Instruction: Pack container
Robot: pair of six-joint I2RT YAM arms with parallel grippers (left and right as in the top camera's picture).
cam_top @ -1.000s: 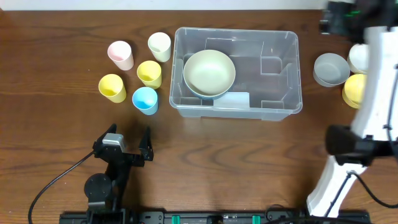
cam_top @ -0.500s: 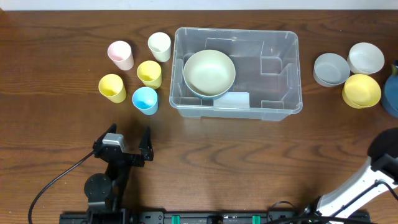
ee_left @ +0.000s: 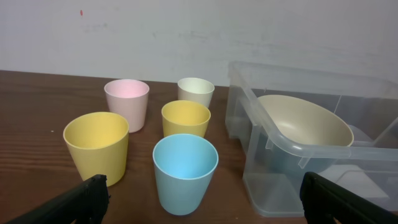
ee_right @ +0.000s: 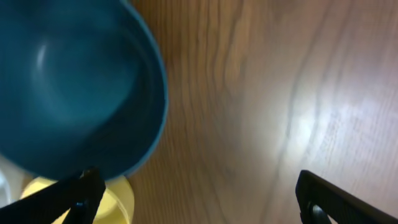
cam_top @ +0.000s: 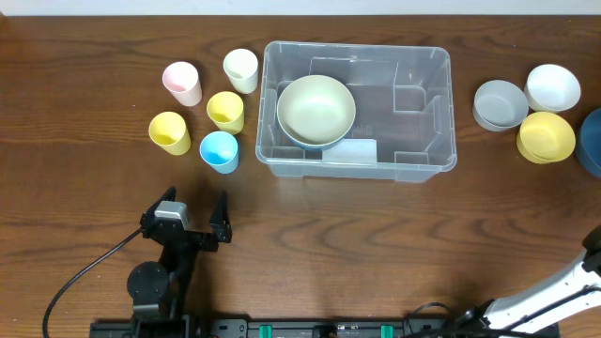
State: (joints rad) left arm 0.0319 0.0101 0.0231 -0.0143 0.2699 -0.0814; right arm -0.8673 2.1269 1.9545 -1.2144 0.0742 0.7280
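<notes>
The clear container (cam_top: 449, 113) stands at the table's centre back, with a cream bowl (cam_top: 316, 110) in its left half. In the left wrist view the container's rim (ee_left: 273, 134) and the cream bowl (ee_left: 305, 121) are at the right. My left gripper (cam_top: 195, 200) is open near the front left, with nothing between its fingers. It faces a blue cup (ee_left: 185, 171). My right gripper (ee_right: 199, 193) is open over bare wood beside a dark blue bowl (ee_right: 68, 81). It is outside the overhead view.
Left of the container stand several cups: pink (cam_top: 181, 83), cream (cam_top: 240, 70), two yellow (cam_top: 225, 111) (cam_top: 169, 131) and blue (cam_top: 219, 150). At the right are a grey bowl (cam_top: 500, 103), a white bowl (cam_top: 552, 87), a yellow bowl (cam_top: 546, 137) and the dark blue bowl (cam_top: 592, 141).
My right arm has swung away to the right, its gripper now out of the overhead view, uncovering the bowls at the right. The left arm has not moved.
</notes>
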